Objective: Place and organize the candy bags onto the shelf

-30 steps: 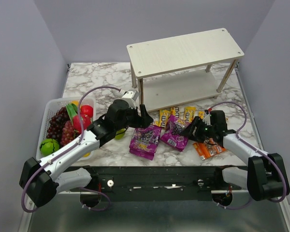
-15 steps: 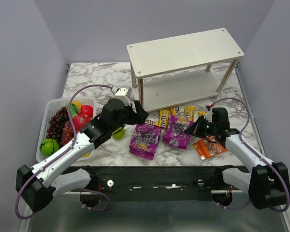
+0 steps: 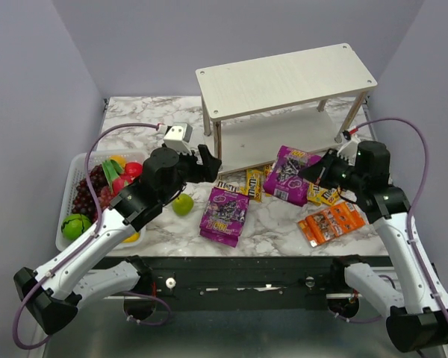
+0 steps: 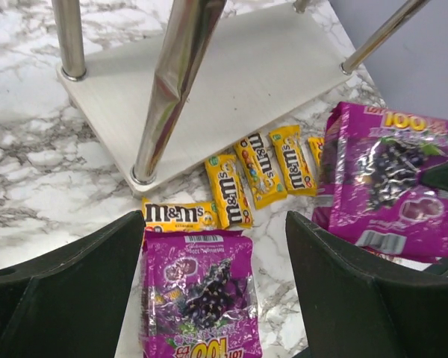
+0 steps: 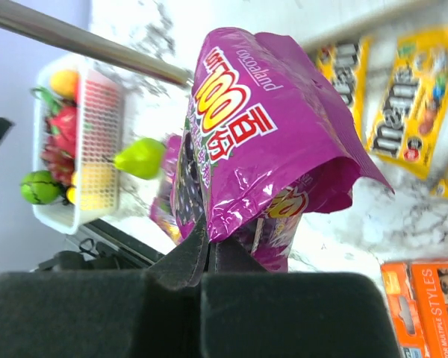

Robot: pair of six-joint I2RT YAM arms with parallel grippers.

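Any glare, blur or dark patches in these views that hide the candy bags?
Top external: even light, soft shadow under the shelf, all sharp. Left wrist: bright streaks on the near metal leg; yellow packets legible. Right wrist: sheen on the gripped purple pouch, fruit basket behind slightly soft, jaws featureless black.

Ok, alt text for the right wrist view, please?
The right claw, shut, pinches the edge of a glossy purple pouch held off the table. Yellow packets lie at right, an orange pack bottom right, a white fruit basket far left.
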